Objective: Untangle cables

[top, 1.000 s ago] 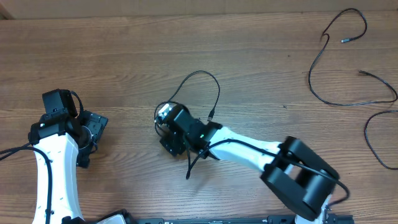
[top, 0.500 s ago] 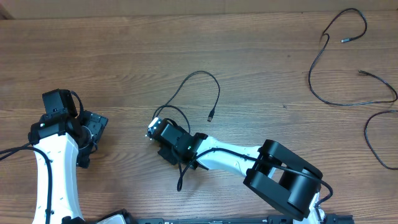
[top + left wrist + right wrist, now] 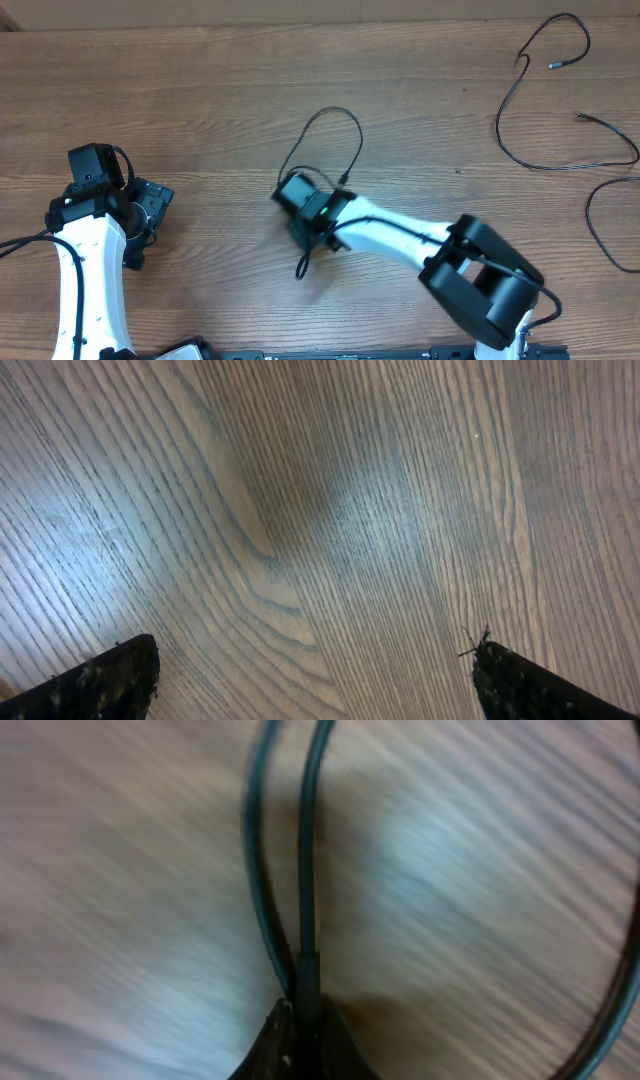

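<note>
Currently, right gripper (image 3: 300, 1012): jaws together, clamped on the looped cable (image 3: 308, 870) mid-table.
Left gripper (image 3: 318, 676): jaws wide apart, above the table (image 3: 330, 490).
Other cables (image 3: 560, 167): far right.

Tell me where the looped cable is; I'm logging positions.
Overhead, mid-frame: the cable loops just beyond the right pincer, which is shut on it, well left of the other cables.
</note>
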Motion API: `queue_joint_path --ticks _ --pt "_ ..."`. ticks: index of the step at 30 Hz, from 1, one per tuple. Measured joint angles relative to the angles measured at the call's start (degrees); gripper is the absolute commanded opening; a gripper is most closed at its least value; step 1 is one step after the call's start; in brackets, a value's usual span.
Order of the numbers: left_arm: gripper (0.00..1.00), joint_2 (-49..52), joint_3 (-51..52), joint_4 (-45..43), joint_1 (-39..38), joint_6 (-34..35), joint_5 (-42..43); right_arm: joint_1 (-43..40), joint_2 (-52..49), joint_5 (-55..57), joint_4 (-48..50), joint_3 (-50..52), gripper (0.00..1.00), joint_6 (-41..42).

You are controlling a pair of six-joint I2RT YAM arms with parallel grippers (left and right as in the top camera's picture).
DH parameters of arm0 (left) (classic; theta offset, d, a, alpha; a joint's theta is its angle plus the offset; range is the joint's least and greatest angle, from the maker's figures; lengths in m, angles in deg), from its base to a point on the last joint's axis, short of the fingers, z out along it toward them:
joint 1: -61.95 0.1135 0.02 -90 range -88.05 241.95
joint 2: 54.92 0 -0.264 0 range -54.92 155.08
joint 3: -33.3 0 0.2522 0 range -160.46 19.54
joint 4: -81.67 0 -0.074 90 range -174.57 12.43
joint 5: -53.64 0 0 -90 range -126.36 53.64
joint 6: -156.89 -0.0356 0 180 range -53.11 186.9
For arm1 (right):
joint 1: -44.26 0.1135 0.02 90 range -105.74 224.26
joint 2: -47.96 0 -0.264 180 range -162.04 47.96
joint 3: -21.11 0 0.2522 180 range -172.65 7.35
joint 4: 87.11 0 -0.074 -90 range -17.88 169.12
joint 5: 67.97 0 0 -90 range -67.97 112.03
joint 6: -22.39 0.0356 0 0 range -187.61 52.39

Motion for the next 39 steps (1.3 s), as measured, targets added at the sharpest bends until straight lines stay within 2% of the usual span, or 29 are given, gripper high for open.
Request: queue_joint_path --ticks 7,17,23,29,35,39 --pt "1.0 0.0 0.0 0.02 0.0 0.0 0.0 -16.41 0.63 -1.46 -2.05 0.13 0.04 -0.11" --pt "1.0 0.0 0.0 0.0 0.0 0.0 0.02 -38.77 0.63 -2.47 11.63 1.25 0.04 -4.76" --pt "1.0 0.0 0.0 0.0 0.0 0.0 0.02 -45.75 0.63 -3.1 15.78 1.27 0.04 -5.9" --pt "1.0 0.0 0.0 0.0 0.0 0.0 0.02 -47.58 0.63 -9.75 14.69 1.29 0.06 -11.32" --pt "1.0 0.0 0.0 0.0 0.0 0.0 0.02 -43.67 0.63 -15.78 15.19 1.29 0.06 -14.12" --pt "1.0 0.0 0.0 0.0 0.0 0.0 0.02 -39.06 0.63 -15.21 16.13 1.29 0.14 -14.8"
